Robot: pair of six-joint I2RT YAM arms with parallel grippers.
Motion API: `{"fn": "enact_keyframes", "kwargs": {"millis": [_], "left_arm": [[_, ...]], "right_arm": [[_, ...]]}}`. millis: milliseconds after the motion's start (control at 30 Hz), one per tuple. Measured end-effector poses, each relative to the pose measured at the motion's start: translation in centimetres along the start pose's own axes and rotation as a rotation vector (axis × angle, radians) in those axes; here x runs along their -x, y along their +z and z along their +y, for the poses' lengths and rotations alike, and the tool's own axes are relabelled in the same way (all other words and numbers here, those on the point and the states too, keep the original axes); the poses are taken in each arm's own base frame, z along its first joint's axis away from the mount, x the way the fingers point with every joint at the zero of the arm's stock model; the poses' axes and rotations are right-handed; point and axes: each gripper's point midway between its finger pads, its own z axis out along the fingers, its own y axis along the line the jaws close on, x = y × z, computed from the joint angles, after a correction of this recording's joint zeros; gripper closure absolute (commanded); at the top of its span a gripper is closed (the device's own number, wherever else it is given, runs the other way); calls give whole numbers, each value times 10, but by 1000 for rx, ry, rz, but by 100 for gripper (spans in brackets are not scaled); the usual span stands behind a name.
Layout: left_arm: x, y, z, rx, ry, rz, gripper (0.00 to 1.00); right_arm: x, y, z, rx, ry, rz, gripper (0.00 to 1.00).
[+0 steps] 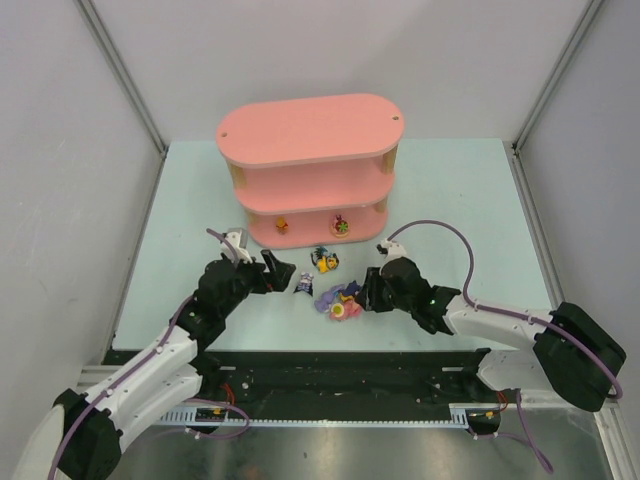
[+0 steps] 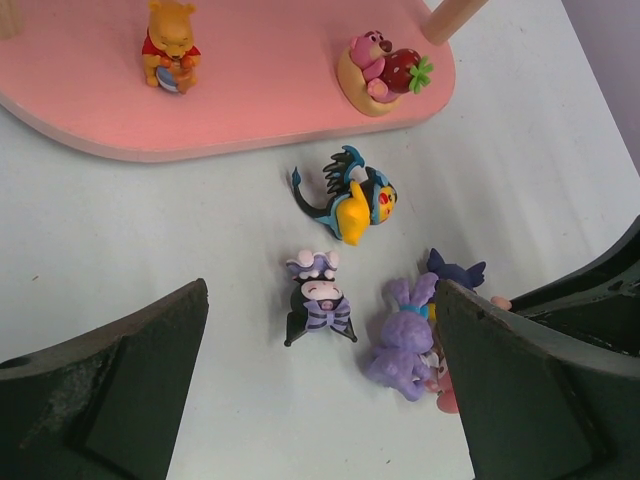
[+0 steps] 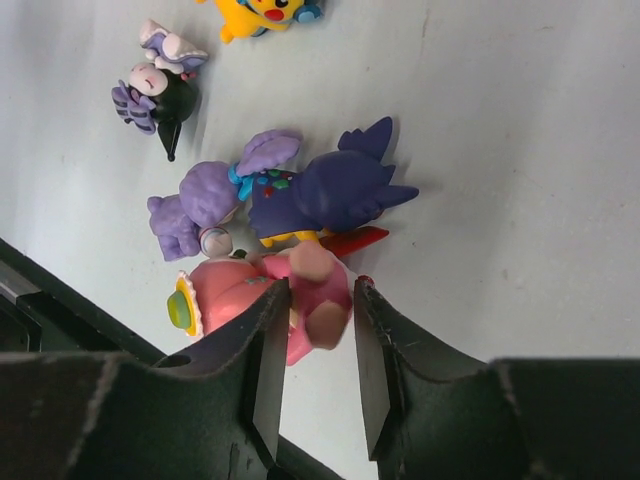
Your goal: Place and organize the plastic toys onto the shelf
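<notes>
The pink three-tier shelf [image 1: 310, 128] stands at the table's back. An orange bear toy [image 2: 170, 48] and a pink strawberry toy [image 2: 380, 70] stand on its bottom board [image 2: 260, 100]. On the table lie a yellow-and-dark toy [image 2: 355, 195], a black-eared toy [image 2: 320, 305], a purple rabbit [image 2: 403, 335] and a dark blue toy [image 3: 330, 190]. My left gripper [image 2: 320, 288] is open and empty, well above the black-eared toy. My right gripper [image 3: 322, 290] is closed narrowly around a pink toy [image 3: 235, 290] lying beside the rabbit.
White enclosure walls stand on both sides and behind the shelf. A black base strip [image 1: 340, 370] runs along the table's near edge. The upper two shelf tiers show no toys. My two grippers [image 1: 278, 272] [image 1: 366, 290] flank the toy cluster closely.
</notes>
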Motion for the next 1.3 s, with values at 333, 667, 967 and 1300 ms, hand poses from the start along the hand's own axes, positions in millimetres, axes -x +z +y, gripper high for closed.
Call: {"fn": "enact_keyframes", "kwargs": {"millis": [333,667,967,1300], "left_arm": [[3,1,-2,-8,-1,-13,0],[6,1,-6,-25,-2,-22,0],[9,0,-23,-112,2,-21,0],[14,-7,-60,-310,34,-21,1]], "right_arm": [[4,-1,2,12,-15,-16,100],[18,-34,-9,-14,-29,-55,100],[42,-57,-17,-6,9,-133,100],[53,-66,-5,77,10,-159,100]]}}
